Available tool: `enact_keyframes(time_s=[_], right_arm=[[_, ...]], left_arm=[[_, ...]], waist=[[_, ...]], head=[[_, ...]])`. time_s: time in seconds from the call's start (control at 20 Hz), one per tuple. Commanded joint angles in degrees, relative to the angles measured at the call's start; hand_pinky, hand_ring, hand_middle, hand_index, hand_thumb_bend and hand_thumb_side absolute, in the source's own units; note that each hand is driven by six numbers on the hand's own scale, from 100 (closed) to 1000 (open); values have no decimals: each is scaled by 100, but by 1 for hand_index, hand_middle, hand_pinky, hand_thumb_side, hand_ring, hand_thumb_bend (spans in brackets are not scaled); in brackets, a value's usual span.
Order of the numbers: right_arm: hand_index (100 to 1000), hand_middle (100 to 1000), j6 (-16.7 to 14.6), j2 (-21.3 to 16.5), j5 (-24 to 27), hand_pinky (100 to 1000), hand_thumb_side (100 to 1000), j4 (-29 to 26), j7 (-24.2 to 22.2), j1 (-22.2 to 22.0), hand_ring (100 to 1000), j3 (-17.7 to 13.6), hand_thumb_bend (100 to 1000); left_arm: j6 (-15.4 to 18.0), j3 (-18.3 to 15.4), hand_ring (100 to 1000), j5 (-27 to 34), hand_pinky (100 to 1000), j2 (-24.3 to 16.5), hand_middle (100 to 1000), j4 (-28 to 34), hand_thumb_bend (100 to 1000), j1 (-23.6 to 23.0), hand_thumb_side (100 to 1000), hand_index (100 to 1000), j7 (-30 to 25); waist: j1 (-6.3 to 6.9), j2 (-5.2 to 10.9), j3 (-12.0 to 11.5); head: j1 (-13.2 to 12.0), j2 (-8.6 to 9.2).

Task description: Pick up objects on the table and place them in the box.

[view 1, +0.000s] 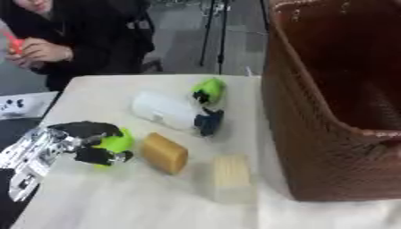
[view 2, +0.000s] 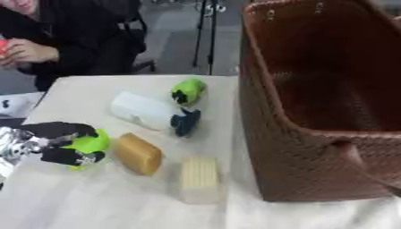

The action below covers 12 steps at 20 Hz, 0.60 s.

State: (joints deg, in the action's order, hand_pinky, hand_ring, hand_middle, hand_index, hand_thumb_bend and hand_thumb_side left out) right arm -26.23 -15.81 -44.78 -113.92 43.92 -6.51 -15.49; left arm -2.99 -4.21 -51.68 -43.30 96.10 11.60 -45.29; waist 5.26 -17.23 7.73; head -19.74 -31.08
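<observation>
Picture edge cuts off left hand (view 1: 82, 141), fingers curled round partly hidden green object (view 1: 117, 142); right hand unseen.

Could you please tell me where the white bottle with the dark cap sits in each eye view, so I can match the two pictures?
Left eye view: the white bottle lies on its side at centre-left, cap toward the basket.
Right eye view: the same bottle appears further left, upper-middle of the table.
Shared landmark: the brown woven basket on the right.
</observation>
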Motion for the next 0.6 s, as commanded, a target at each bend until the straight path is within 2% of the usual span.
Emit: enact_keyframes(time_s=[0.05,0.1,0.15,0.25,0.4,0.45,0.6], right_arm=[[630,745,-828,-49,26,804,840,-67,804,27,761,-18,100],[631,745,-829,-49,28,804,842,-67,804,25,761,-20,100],[631,745,-829,-50,32,804,842,-67,804,25,761,-21,100],[631,745,-828,-52,37,804,843,-67,804,26,761,-19,100],[631,745,-824,-46,27,804,843,-67,804,29,761,-7,100],[631,746,-822,-45,27,804,844,-67,804,33,761,-5,100],[630,746,-815,-41,25,804,844,-67,804,38,761,1,100]], left_arm=[[47,6,1000,-37,1000,-156,1000,25,285,62,1000,1000,19],[59,8,1000,-20,1000,-157,1000,32,208,63,907,1000,4],[63,8,1000,-12,1000,-161,1000,31,208,67,907,1000,-26],[59,4,1000,-42,1000,-168,992,24,195,73,786,1000,-82],[62,13,1000,-177,1000,-165,986,27,207,79,747,1000,-133],[66,23,1000,-269,1000,-180,985,31,259,78,713,1000,-140],[111,66,1000,-599,1000,-177,987,64,267,78,711,1000,-153]], waist=[[-25,62,2],[-26,63,1],[-24,65,0],[-19,67,1],[-14,65,5],[-9,64,7],[-2,62,11]], head=[[-23,89],[-23,92],[-27,93],[-30,109],[-33,136],[-40,150],[-69,181]])
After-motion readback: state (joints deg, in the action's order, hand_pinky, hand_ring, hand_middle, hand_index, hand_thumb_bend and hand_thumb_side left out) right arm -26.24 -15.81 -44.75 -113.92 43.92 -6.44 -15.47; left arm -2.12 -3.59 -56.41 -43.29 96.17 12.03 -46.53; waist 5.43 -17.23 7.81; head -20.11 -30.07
